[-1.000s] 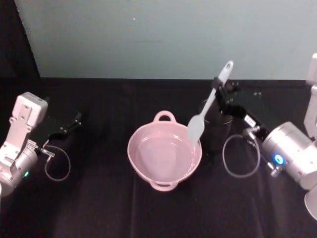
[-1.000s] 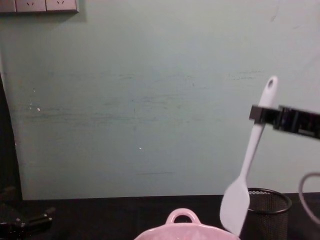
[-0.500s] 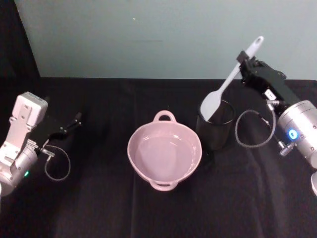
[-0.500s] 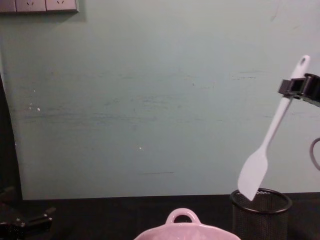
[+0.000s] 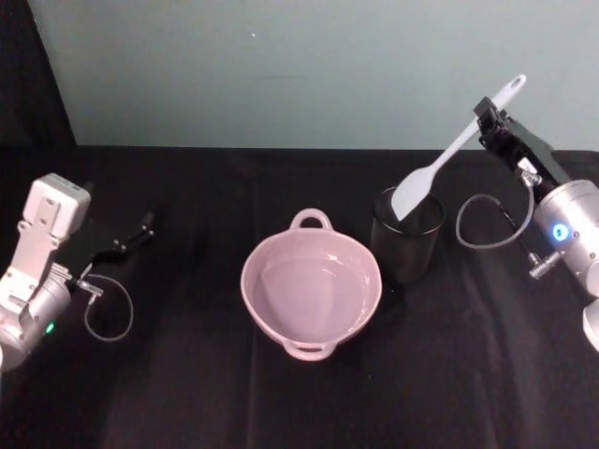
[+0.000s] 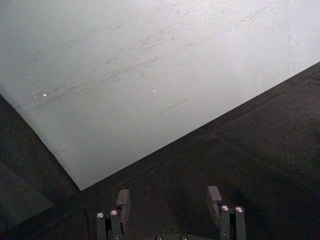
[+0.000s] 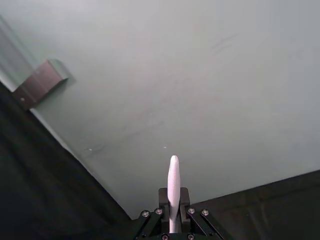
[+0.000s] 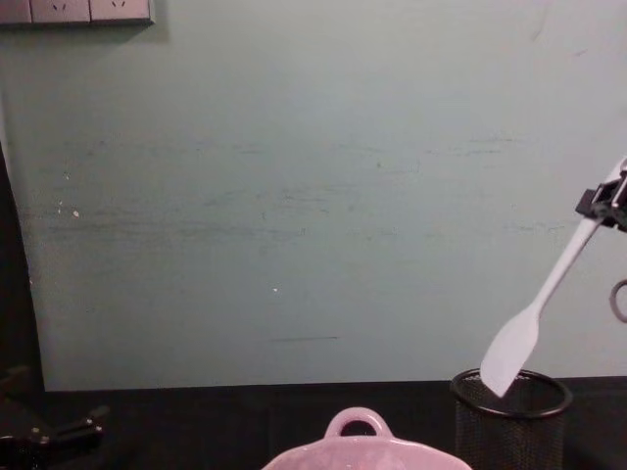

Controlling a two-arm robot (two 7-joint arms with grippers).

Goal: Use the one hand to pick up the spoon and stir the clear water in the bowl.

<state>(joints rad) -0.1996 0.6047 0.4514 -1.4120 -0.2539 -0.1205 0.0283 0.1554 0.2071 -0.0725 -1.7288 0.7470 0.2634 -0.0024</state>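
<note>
My right gripper is shut on the upper handle of the white spoon, held high at the right. The spoon slants down and to the left, and its flat blade hangs at the mouth of the black mesh cup. In the right wrist view the spoon handle stands up between the closed fingers. The pale pink bowl with clear water sits at the table's centre, left of the cup and apart from the spoon. Far left, my left gripper rests open near the table.
The black mesh cup stands right beside the bowl's right rim. A black cloth covers the table, and a pale green wall rises close behind it. Cable loops hang from both wrists.
The right gripper carried the spoon from over the bowl's right rim to the right and back. The blade now hangs at the mesh cup's mouth. The left arm stayed still.
</note>
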